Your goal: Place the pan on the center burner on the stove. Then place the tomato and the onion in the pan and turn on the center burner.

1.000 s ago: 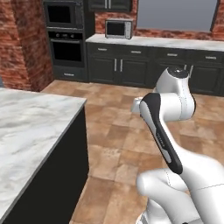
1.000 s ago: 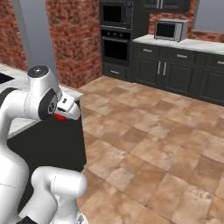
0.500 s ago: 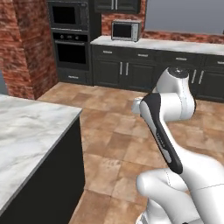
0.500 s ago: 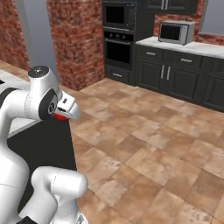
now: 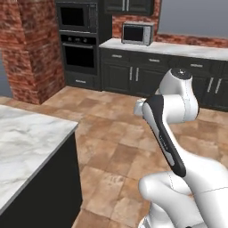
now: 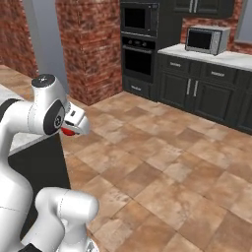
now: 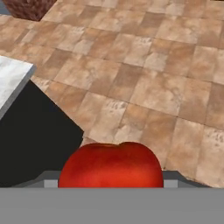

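- Between the earlier frames and this one the whole scene slid across both base views: the base had driven, so the wall oven [image 5: 79,42] and the microwave [image 5: 137,34] sat further right in the left base view, and nothing in the room itself had shifted.
- By the same move, the marble-topped island [image 5: 26,151] took up less of the near left of the left base view.
- The arm kept the same folded pose throughout, upper link raised and forearm angled down.
- The tomato [image 7: 111,165] sat at the near edge of the hand view, right against the hand camera, red and glossy, between the gripper [image 6: 70,130] fingers.
- From the right base view a patch of the same red showed just under the white hand, beside the island's dark side.
- The jaws stood wide and were clasped on the tomato, which was carried in the air above the tiled floor [image 7: 144,78].
- Below and beyond the tomato lay brown floor tiles, with the island's white corner and dark side at the left of the hand view.
- Dark cabinets [image 6: 206,91] under a pale counter ran along the far wall, next to a brick column [image 6: 88,47].
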Motion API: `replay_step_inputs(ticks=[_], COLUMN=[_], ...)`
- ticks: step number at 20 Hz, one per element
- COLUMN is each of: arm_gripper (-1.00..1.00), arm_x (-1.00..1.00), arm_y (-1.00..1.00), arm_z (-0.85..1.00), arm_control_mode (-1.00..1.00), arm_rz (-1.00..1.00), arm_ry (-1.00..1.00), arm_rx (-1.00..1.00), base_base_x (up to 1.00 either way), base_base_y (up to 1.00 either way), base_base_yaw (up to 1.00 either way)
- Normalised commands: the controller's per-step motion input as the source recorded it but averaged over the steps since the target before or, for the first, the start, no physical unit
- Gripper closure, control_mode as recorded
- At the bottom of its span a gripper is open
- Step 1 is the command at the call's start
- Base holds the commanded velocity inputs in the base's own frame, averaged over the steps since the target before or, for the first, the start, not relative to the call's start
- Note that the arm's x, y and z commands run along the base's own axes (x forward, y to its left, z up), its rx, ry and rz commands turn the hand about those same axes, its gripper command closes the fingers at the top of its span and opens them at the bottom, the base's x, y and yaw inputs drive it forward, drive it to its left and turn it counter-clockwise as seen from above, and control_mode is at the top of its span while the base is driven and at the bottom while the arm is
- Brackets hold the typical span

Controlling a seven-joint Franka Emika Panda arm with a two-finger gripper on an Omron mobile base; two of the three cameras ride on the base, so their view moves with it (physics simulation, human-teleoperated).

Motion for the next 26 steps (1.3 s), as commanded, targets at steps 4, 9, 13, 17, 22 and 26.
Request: replay_step_inputs(ticks=[4,9,13,17,22,26], arm_gripper=[1.0,1.0,1.0,1.0,1.0,1.0], arm_x=[0.0,0.0,0.0,0.0,0.0,0.0], arm_y=[0.0,0.0,0.0,0.0,0.0,0.0], arm_z=[0.0,0.0,0.0,0.0,0.0,0.0], arm_control_mode=[1.0,1.0,1.0,1.0,1.0,1.0], arm_rz=[0.0,0.0,0.0,0.0,0.0,0.0], arm_ry=[0.0,0.0,0.0,0.0,0.0,0.0], arm_rx=[0.0,0.0,0.0,0.0,0.0,0.0], base_base_x=[0.49,0.47,0.47,0.47,0.43,0.49], base_base_y=[-0.54,-0.51,-0.5,-0.48,-0.45,-0.3], base_base_yaw=[0.19,0.2,0.22,0.24,0.26,0.3])
